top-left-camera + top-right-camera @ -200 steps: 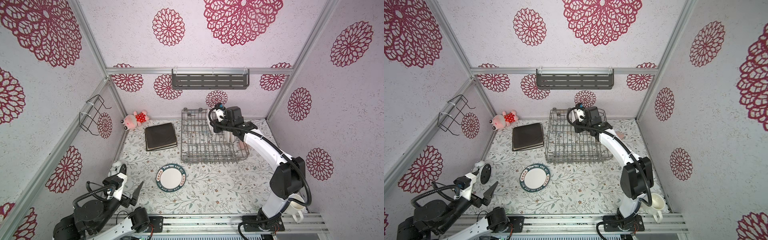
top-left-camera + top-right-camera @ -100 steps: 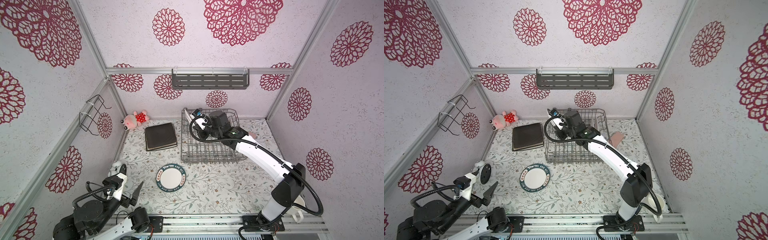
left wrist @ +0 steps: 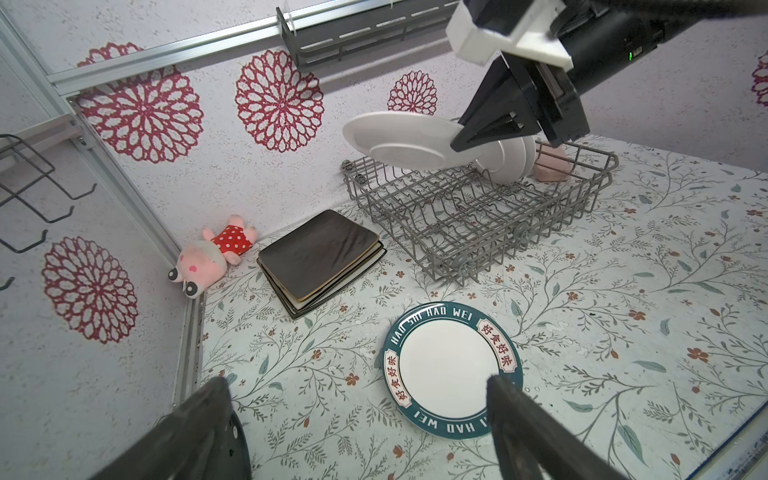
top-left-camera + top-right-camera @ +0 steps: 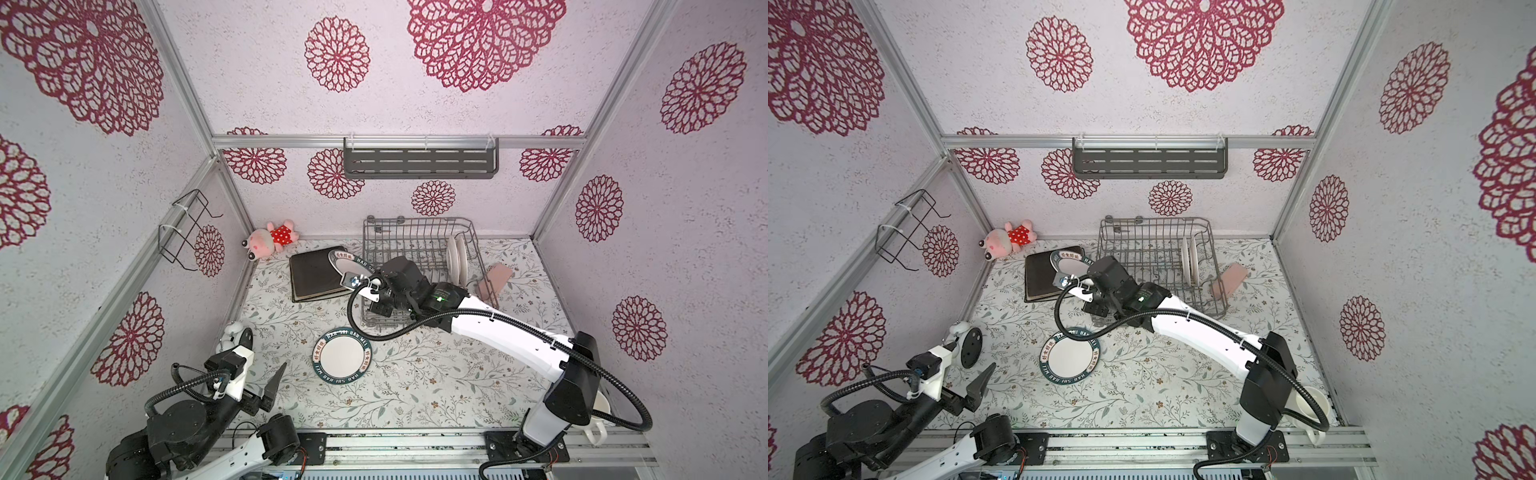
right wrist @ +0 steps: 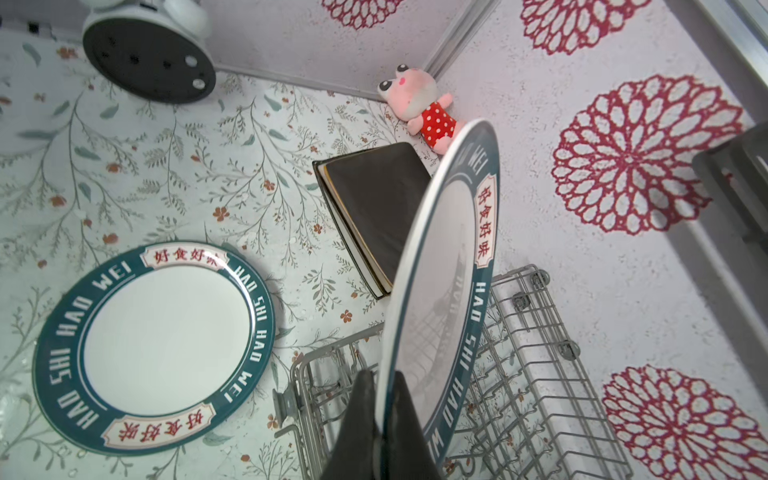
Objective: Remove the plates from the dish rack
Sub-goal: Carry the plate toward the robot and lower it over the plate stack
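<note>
My right gripper (image 5: 380, 382) is shut on the rim of a round white plate with a teal lettered rim (image 5: 449, 270). It holds that plate (image 4: 345, 259) tilted in the air, above the left edge of the grey wire dish rack (image 4: 419, 249) and beside the stack of dark square notebooks (image 4: 311, 276). Two white round plates (image 4: 457, 257) stand upright in the rack's right part. Another teal-rimmed plate (image 4: 341, 360) lies flat on the table in front of the rack. My left gripper (image 3: 357, 382) is open and empty, high at the front left (image 4: 266, 395).
A pink plush toy (image 4: 270, 241) lies in the far left corner. A pink block (image 4: 496, 278) leans on the rack's right side. A white mug (image 4: 598, 419) sits front right, and a small white and black round gadget (image 4: 237, 336) stands by the left wall.
The right arm has swung from the rack's far right to its left edge, carrying the teal-rimmed plate across. The left arm has not moved.
</note>
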Available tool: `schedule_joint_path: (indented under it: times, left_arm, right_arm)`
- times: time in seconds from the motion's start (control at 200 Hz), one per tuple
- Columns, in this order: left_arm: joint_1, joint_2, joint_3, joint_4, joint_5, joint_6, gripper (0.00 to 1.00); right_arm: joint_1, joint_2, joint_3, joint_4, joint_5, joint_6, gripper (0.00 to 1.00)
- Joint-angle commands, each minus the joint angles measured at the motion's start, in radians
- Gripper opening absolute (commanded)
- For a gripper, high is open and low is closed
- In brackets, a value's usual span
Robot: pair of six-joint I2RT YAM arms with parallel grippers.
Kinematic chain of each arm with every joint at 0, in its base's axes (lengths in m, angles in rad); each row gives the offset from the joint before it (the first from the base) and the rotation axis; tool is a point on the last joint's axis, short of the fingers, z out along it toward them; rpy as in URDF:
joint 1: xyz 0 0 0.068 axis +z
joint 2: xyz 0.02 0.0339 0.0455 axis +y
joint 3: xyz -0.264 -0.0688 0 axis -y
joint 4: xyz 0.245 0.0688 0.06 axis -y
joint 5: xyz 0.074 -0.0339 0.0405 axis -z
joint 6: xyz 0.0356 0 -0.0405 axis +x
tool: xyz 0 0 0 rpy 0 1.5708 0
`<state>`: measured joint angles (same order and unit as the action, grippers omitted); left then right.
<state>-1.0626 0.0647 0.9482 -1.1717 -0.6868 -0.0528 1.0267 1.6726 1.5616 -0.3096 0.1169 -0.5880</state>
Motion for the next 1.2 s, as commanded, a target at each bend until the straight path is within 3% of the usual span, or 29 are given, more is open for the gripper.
schedule_joint_path:
  times: [0.0, 0.57, 1.196]
  left_arm:
    - [-0.013, 0.001, -0.004, 0.024, -0.009, 0.000, 0.97]
    - [-0.013, -0.026, -0.002, 0.027, -0.016, 0.002, 0.97]
    - [-0.022, -0.040, 0.001, 0.027, -0.019, 0.002, 0.97]
  right_arm:
    - [0.055, -0.065, -0.014, 0.104, 0.099, -0.132, 0.00]
    - [0.284, -0.029, -0.289, 0.372, 0.331, -0.418, 0.00]
    - [0.361, 0.045, -0.433, 0.561, 0.380, -0.425, 0.00]
